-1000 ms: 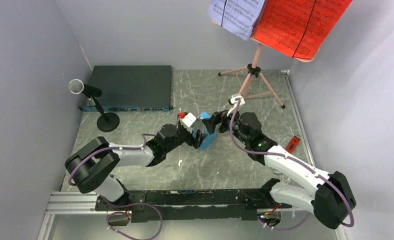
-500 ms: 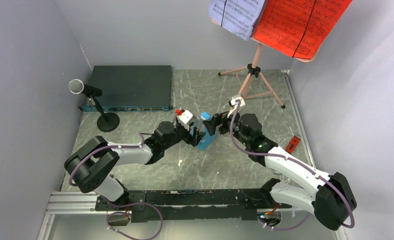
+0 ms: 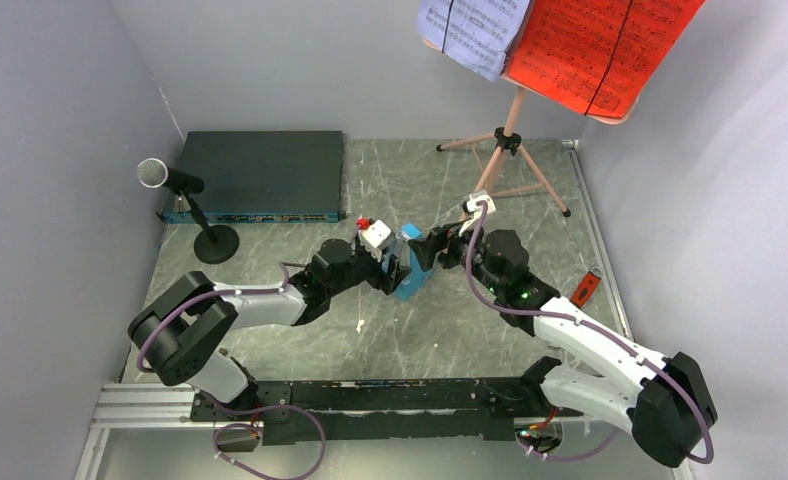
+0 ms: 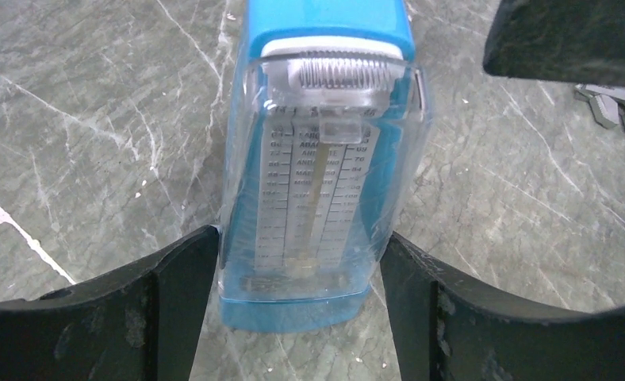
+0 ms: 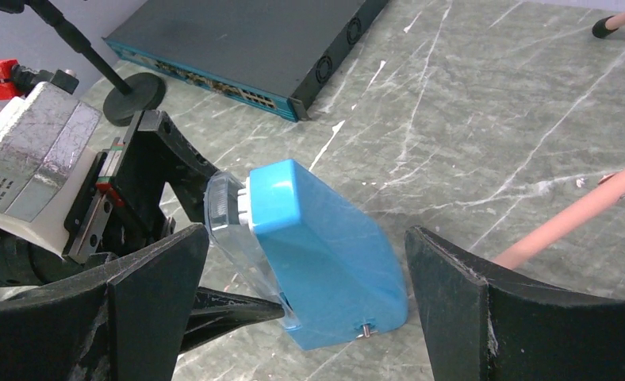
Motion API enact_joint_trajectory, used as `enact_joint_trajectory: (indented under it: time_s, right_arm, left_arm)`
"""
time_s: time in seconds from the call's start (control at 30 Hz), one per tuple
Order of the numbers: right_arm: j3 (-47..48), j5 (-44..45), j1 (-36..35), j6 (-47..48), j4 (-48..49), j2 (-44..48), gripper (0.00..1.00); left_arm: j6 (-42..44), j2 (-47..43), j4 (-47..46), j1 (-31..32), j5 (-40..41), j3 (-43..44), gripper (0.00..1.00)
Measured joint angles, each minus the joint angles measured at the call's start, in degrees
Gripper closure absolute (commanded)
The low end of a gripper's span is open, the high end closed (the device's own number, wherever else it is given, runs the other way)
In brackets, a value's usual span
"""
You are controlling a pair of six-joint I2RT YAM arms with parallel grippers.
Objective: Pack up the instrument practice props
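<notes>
Between grey walls [image 3: 60, 100], metronome [image 5: 325, 246] on tabletop [image 3: 410, 180]

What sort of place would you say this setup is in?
Probably a robot test cell, staged as a music practice corner: plain grey walls close in a marble-patterned table with two robot arms, and the props are a music stand, microphone and metronome.

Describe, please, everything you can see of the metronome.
The metronome is a small blue plastic pyramid with a clear front cover over a printed scale, a pendulum rod and a ribbed grey top piece. It stands on the table, the left gripper closed on its lower sides; the open right gripper straddles it without touching.
</notes>
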State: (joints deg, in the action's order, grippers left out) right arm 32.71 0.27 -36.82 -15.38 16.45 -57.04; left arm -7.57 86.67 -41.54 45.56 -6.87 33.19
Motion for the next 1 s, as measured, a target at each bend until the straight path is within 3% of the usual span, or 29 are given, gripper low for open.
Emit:
enact_joint_trajectory:
  time_s: [0.4, 1.0]
  right_arm:
    - [-0.5, 0.7, 0.0, 0.0, 0.1, 0.3, 0.00]
    - [2.3, -3.0, 0.0, 0.2, 1.1, -5.2, 0.00]
  left_arm:
    - [1.6, 0.0, 7.4, 0.0, 0.1, 2.9, 0.15]
    - [2.0, 0.0, 11.0, 0.0, 0.0, 5.3, 0.14]
